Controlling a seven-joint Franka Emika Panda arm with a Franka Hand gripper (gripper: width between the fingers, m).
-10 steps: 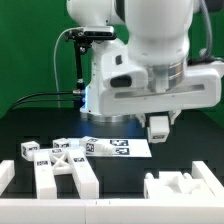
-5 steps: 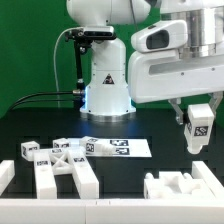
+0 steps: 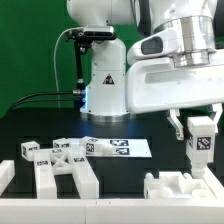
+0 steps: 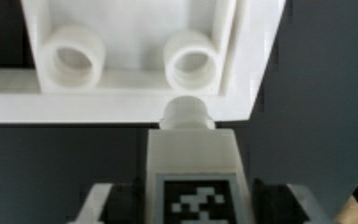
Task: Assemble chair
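Note:
My gripper (image 3: 199, 132) is shut on a white chair leg (image 3: 201, 147) with a marker tag, held upright above the white chair piece (image 3: 182, 189) at the exterior view's front right. In the wrist view the leg (image 4: 197, 165) points its peg at that piece (image 4: 131, 60), near two round holes, just short of its edge. A white X-shaped chair frame (image 3: 62, 172) lies at the exterior view's front left. Small tagged white blocks (image 3: 28, 150) sit behind it.
The marker board (image 3: 115, 147) lies flat on the black table behind the parts. The robot base (image 3: 105, 85) stands at the back centre. A white rail (image 3: 6, 176) runs along the exterior view's front edge.
The gripper has carried the leg to the exterior view's right, nearer the chair piece at the front right.

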